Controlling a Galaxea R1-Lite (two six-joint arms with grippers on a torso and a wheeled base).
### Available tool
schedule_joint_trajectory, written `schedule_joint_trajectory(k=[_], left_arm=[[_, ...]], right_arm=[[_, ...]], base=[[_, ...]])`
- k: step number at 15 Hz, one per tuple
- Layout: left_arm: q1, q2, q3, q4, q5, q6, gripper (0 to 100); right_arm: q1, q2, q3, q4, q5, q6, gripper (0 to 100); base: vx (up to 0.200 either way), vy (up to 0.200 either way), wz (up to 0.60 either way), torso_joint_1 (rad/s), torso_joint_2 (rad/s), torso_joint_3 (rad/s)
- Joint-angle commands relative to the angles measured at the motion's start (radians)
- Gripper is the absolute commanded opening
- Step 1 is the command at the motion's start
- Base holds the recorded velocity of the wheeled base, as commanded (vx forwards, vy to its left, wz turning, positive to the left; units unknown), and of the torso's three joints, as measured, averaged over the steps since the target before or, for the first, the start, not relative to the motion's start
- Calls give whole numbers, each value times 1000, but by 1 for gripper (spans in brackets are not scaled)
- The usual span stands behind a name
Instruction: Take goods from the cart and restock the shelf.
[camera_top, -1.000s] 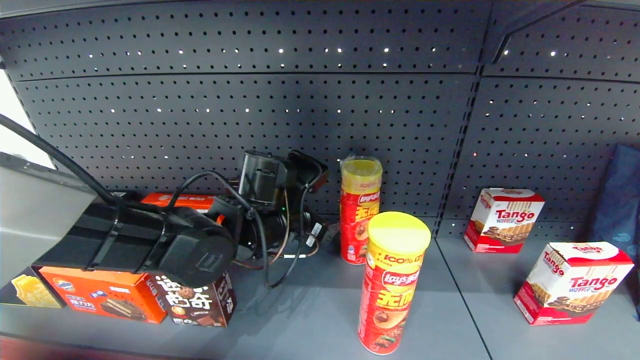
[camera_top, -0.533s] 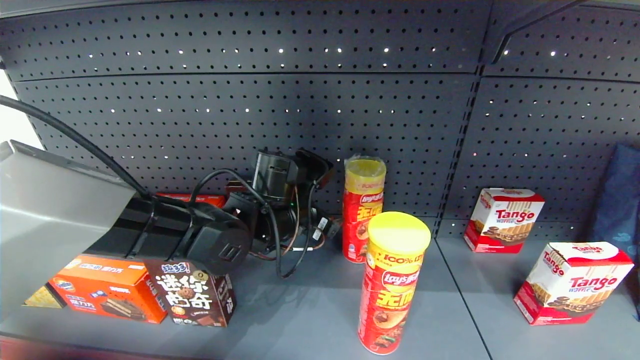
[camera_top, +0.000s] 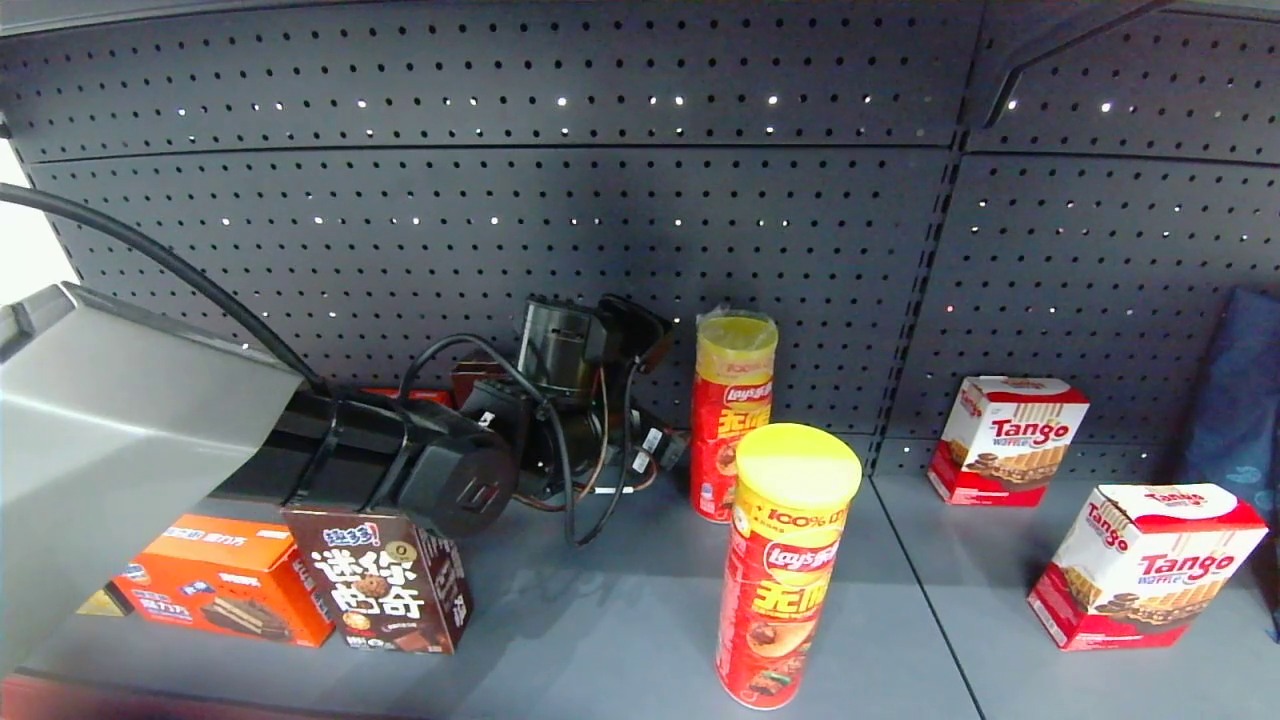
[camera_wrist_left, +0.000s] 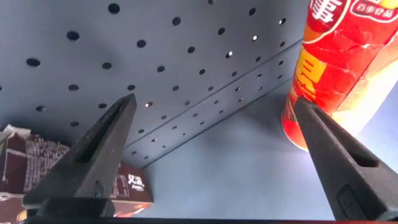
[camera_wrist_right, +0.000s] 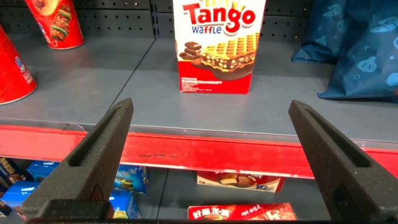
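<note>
Here, a tall red chip can with a yellow lid (camera_top: 732, 415) stands upright by the dark perforated back panel (camera_top: 500, 220), just beside the left gripper (camera_wrist_left: 214, 99), spread wide and empty. Bare grey shelf (camera_top: 620, 620) lies in front; the right gripper (camera_wrist_right: 211, 104) is wide too.

Premises: a retail shop, snack aisle. Evidence: a dark grey perforated metal back panel (camera_top: 600, 230) rises behind a grey sheet-metal shelf deck (camera_top: 620, 620), fronted by a red price-strip rail (camera_wrist_right: 205, 152). Packaged stock stands label-outward: red cylindrical crisp tubes with yellow lids (camera_top: 790, 560) at 6 o'clock, red-and-white cardboard wafer cartons (camera_top: 1150, 565) at 4 o'clock, an orange cardboard cake box (camera_top: 220, 590) and a brown cardboard biscuit box (camera_top: 385, 590) at 8 o'clock, blue soft bags (camera_top: 1235, 390) at 3 o'clock. Below the rail sit further boxed snacks (camera_wrist_right: 239, 182).
</note>
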Motion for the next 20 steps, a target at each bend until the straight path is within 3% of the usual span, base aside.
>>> schedule_joint_trajectory(k=[1, 7, 11, 13, 18, 20], left_arm=[[-1, 7, -2, -1, 0, -1, 100], [-1, -110, -13, 2, 17, -7, 100], [11, -383, 88, 44, 19, -27, 100], [43, -550, 229, 27, 91, -38, 100], [68, -900, 600, 19, 94, -38, 100], [97, -967, 692, 11, 97, -33, 100]], right_arm=[[0, 1, 0, 0, 1, -1, 100], [0, 1, 0, 0, 1, -1, 100], [0, 1, 0, 0, 1, -1, 100], [0, 1, 0, 0, 1, -1, 100], [0, 1, 0, 0, 1, -1, 100], [0, 1, 0, -1, 1, -4, 100]], base=[[0, 0, 0, 0, 0, 0], [0, 0, 0, 0, 0, 0], [0, 0, 0, 0, 0, 0], [0, 0, 0, 0, 0, 0], [0, 0, 0, 0, 0, 0], [0, 0, 0, 0, 0, 0]])
